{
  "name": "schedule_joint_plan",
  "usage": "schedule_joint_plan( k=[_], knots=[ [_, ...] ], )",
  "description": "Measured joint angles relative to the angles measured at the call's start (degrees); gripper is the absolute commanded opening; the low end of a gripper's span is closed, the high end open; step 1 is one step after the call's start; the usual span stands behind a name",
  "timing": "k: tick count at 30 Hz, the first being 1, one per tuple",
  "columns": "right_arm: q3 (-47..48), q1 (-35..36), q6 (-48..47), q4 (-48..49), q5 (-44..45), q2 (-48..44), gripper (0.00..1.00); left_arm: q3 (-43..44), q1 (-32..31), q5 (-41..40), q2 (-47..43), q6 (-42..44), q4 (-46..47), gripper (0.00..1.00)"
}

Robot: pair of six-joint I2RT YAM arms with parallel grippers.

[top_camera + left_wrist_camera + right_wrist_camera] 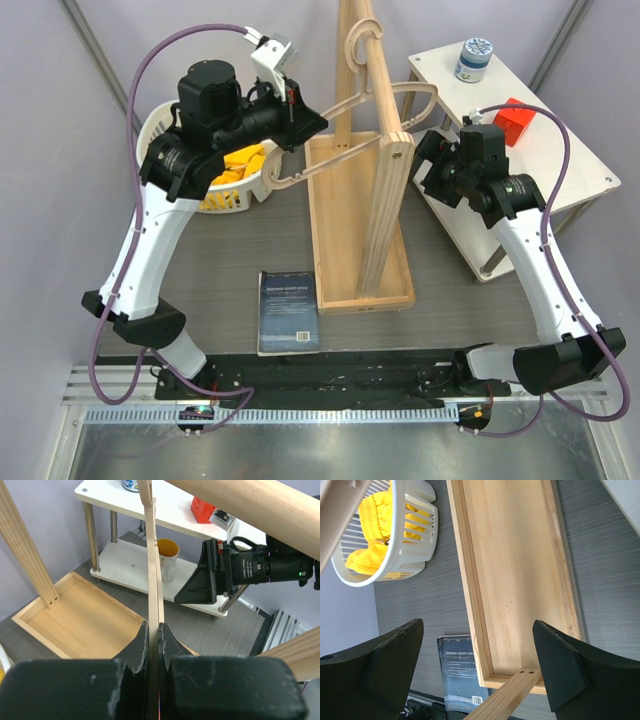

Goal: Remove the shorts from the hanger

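left tool (154, 635) pinched narrow on a thin bar of the light-wood hanger (154, 580), gripping it edge-on at the centre of the left wrist view. the hanger's hook sits by the top rail of the upright wooden rack (365, 200) at top centre of the overhead view. the bright yellow shorts (375, 510) lie crumpled in the white basket (422, 540), upper left of the right wrist view, off the hanger. right tool (477, 630) spread wide, holding nothing, above the rack's tray. a dark book (288, 310) lies flat on the grey table (230, 240), lower centre.
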Motion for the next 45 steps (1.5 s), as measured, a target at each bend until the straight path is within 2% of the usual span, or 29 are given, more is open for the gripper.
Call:
schedule_joint_plan(
  k=[18, 19, 20, 22, 23, 26, 30, 31, 35, 39, 43, 45],
  knots=[
    [1.14, 0.0, -0.11, -0.26, -1.11, 0.28, 0.95, -2.71, -0.66, 0.35, -0.44, 7.93, -1.49, 0.0],
    [1.14, 0.0, -0.13, -0.31, -1.11, 0.28, 0.95, -2.95, -0.66, 0.09, -0.57, 8.26, -1.33, 0.04],
    [1.14, 0.0, -0.17, -0.35, -1.14, 0.28, 0.95, -3.15, -0.7, -0.2, -0.66, 8.41, -1.22, 0.17],
    [1.16, 0.0, -0.28, -0.44, -1.11, 0.28, 0.95, -3.5, -0.81, -1.2, -0.9, 8.5, -1.31, 0.34],
    [1.14, 0.0, -0.28, -0.44, -1.14, 0.31, 0.95, -3.74, -0.81, -1.86, -1.09, 8.59, -1.86, 0.49],
    [1.14, 0.0, -0.28, -0.44, -1.14, 0.31, 0.95, -4.24, -0.81, -4.24, -1.33, 8.79, -3.43, 0.68],
    [1.14, 0.0, -0.26, -0.44, -1.14, 0.31, 0.95, -4.28, -0.81, -8.11, -1.51, 7.91, -4.52, 0.76],
    [1.14, 0.0, -0.26, -0.44, -1.14, 0.31, 0.95, -4.28, -0.81, -9.07, -1.66, 7.76, -4.81, 0.9],
    [1.11, 0.0, -0.24, -0.44, -1.14, 0.31, 0.95, -4.28, -0.81, -12.04, -3.04, 7.06, -5.53, 0.95],
    [0.94, 0.0, -0.07, -0.5, -1.11, 0.33, 0.95, -6.56, -0.81, -16.28, -7.08, 5.29, -4.52, 0.96],
    [0.94, 0.0, -0.04, -0.52, -1.09, 0.59, 0.95, -18.73, -0.92, -28.98, -17.73, -2.16, -0.31, 0.97],
    [0.96, 0.0, 0.0, -0.52, -1.11, 1.09, 0.95, -25.49, -0.92, -37.29, -23.96, -9.27, 0.63, 0.99]
  ],
)
